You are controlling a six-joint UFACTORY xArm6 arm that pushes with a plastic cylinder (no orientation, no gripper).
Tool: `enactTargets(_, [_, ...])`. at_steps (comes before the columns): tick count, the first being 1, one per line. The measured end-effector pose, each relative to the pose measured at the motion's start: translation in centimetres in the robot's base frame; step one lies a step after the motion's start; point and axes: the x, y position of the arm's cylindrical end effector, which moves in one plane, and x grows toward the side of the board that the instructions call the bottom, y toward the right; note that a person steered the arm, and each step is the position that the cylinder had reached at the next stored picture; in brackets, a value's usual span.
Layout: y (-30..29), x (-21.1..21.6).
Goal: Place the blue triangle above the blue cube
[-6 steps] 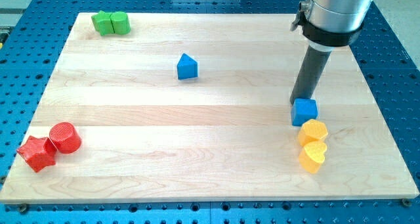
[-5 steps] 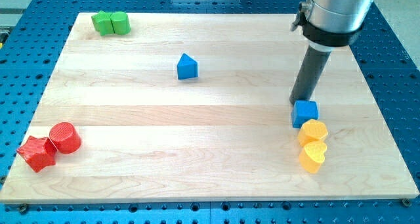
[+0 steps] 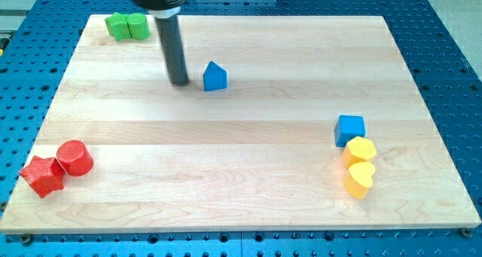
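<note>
Now, going L to R on the wooden board (image 3: 248, 159): at the view's bottom L a red star (image 3: 42, 175) touches a red cylinder (image 3: 74, 157) just to its R. Up in the top L corner two green blocks (image 3: 126, 26) sit pressed together, shapes hard to make out. My tip (image 3: 179, 82) stands on the board just L of the blue triangle (image 3: 215, 76), a small gap between, not touching; it's a plain rod w/ no jaws to part or close. Blue triangle lies upper centre, well apart from the blue cube (image 3: 350, 129) at mid R. Directly below the cube, a yellow hexagon-ish block (image 3: 360, 150) touches it, w/ a yellow heart (image 3: 359, 178) under that, also touching.
</note>
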Motion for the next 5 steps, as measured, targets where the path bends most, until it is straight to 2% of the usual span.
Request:
enactTargets(1, [9.2,2.1])
enactTargets(2, [14.0,5.4])
enactTargets(5, [11.6,4.8])
